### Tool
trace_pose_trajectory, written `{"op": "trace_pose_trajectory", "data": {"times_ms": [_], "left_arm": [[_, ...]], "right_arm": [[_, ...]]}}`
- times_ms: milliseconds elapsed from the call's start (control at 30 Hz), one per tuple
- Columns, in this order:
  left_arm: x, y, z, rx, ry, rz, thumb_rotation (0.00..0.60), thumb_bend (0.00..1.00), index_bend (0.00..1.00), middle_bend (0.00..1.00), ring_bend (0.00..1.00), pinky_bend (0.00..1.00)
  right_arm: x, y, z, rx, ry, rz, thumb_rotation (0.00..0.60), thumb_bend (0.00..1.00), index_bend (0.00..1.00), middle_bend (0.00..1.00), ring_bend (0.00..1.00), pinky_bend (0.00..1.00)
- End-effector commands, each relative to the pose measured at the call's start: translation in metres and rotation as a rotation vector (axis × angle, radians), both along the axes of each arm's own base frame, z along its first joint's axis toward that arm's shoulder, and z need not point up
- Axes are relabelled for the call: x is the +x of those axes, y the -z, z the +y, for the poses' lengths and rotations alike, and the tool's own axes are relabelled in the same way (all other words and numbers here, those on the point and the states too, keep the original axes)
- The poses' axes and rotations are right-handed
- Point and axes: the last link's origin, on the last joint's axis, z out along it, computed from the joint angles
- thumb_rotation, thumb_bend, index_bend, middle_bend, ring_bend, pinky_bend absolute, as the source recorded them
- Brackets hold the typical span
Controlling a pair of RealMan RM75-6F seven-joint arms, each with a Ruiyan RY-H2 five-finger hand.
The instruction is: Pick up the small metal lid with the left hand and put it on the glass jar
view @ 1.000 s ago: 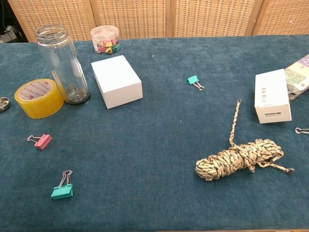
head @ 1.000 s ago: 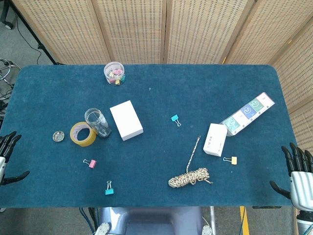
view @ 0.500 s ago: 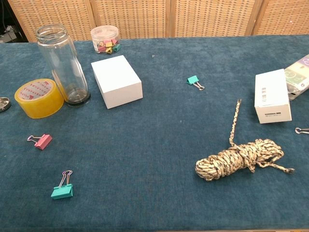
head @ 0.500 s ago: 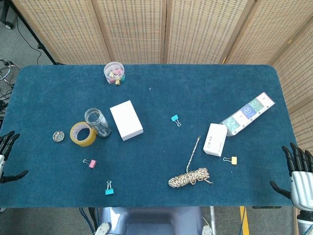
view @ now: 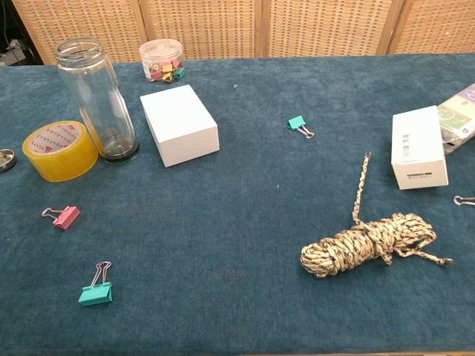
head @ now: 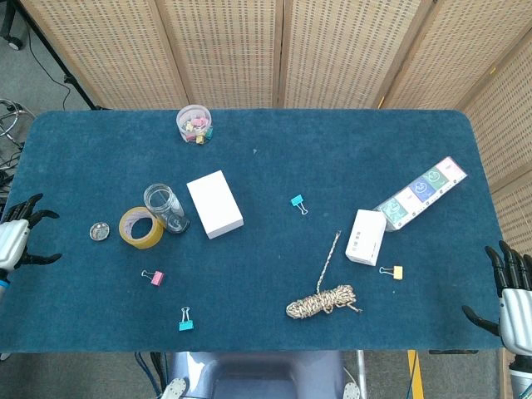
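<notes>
The small metal lid (head: 100, 231) lies flat on the blue cloth at the table's left, just left of a yellow tape roll; the chest view shows only its edge (view: 6, 159). The empty glass jar (head: 165, 208) stands upright and uncapped right of the tape, also clear in the chest view (view: 98, 99). My left hand (head: 18, 239) hovers at the table's left edge, fingers spread, holding nothing, some way left of the lid. My right hand (head: 514, 303) is at the lower right corner beyond the table, fingers spread and empty. Neither hand appears in the chest view.
A yellow tape roll (head: 140, 227) touches the jar's left side. A white box (head: 214, 204) sits right of the jar. Binder clips (head: 153, 277) lie scattered in front. A rope coil (head: 320, 301), a second white box (head: 365, 237) and a clip tub (head: 194, 124) lie farther off.
My left hand has sunk and moved up the left edge toward the lid's level. My right hand has stayed at the right corner. Objects on the table have not moved.
</notes>
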Motion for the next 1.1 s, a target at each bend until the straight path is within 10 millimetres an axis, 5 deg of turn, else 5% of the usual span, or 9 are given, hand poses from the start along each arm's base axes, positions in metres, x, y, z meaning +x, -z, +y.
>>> {"op": "trace_pose_trajectory", "data": {"times_ms": [33, 600, 1100], "left_arm": [[-0.002, 0.013, 0.016, -0.001, -0.038, -0.034, 0.6, 0.22, 0.37, 0.0, 0.0, 0.0], [0.004, 0.051, 0.046, -0.069, -0.094, -0.053, 0.6, 0.27, 0.44, 0.0, 0.0, 0.0], [0.002, 0.067, 0.058, -0.077, -0.129, -0.054, 0.6, 0.32, 0.51, 0.0, 0.0, 0.0]], "right_arm": [[-0.001, 0.001, -0.001, 0.006, 0.006, -0.002, 0.6, 0.0, 0.0, 0.0, 0.0, 0.0], [-0.005, 0.0, -0.002, 0.007, 0.017, -0.017, 0.6, 0.0, 0.0, 0.0, 0.0, 0.0], [-0.008, -0.001, -0.002, 0.01, 0.027, -0.021, 0.6, 0.0, 0.0, 0.0, 0.0, 0.0]]}}
